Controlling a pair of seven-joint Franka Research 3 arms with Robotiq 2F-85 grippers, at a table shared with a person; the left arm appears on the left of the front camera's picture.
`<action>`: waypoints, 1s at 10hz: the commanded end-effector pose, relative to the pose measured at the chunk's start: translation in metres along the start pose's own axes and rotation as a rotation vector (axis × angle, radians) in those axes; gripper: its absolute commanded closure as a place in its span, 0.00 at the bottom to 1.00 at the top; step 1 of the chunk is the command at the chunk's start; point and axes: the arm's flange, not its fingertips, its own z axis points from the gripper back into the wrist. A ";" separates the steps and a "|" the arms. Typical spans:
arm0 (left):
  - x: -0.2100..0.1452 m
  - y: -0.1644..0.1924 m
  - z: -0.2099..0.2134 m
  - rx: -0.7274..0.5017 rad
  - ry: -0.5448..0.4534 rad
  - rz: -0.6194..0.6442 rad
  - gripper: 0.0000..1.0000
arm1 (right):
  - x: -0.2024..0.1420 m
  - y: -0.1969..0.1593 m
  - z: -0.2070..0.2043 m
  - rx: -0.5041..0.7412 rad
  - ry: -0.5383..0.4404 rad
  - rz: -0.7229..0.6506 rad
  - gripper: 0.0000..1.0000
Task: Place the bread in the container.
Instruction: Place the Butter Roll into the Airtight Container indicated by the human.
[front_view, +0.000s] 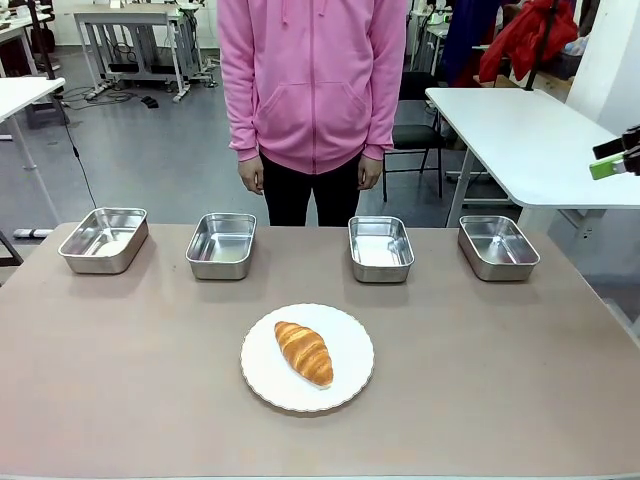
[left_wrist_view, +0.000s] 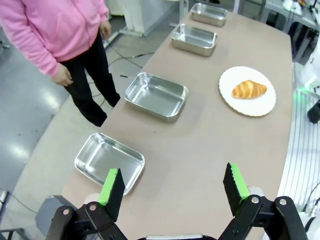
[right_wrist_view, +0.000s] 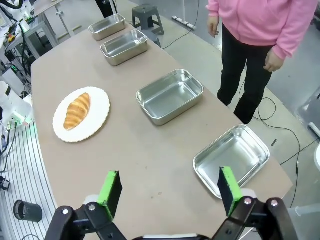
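left tool (left_wrist_view: 172, 169): fingers spread, empty, above worktop (left_wrist_view: 210, 145) end | right tool (right_wrist_view: 169, 171): spread, empty, opposite end | croissant (front_view: 303, 352): on white plate (front_view: 350, 340), well ahead of both tools | stainless pans (front_view: 220, 268): four in a row, empty, end pan just ahead of each tool | person (front_view: 310, 90): far side

Cut off at the front view's right edge: the right gripper (front_view: 612, 162), just a green pad and a black stub, too small to tell the jaws there. Cropped by the top edge, and hidden below the thighs behind the table (front_view: 520, 400): the person (front_view: 312, 90). Hidden behind a green pad (right_wrist_view: 228, 183), low right in the right wrist view: part of the nearest pan (right_wrist_view: 235, 150)'s rim.
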 end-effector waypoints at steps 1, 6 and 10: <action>0.002 -0.006 0.000 0.014 -0.045 0.073 0.00 | 0.005 0.003 0.002 -0.002 -0.034 0.036 0.00; 0.004 -0.012 0.000 0.011 -0.066 0.139 0.00 | 0.007 0.006 0.002 -0.006 -0.022 0.031 0.00; 0.002 -0.005 0.003 0.009 -0.051 0.124 0.00 | 0.007 0.004 0.000 -0.003 0.001 0.014 0.00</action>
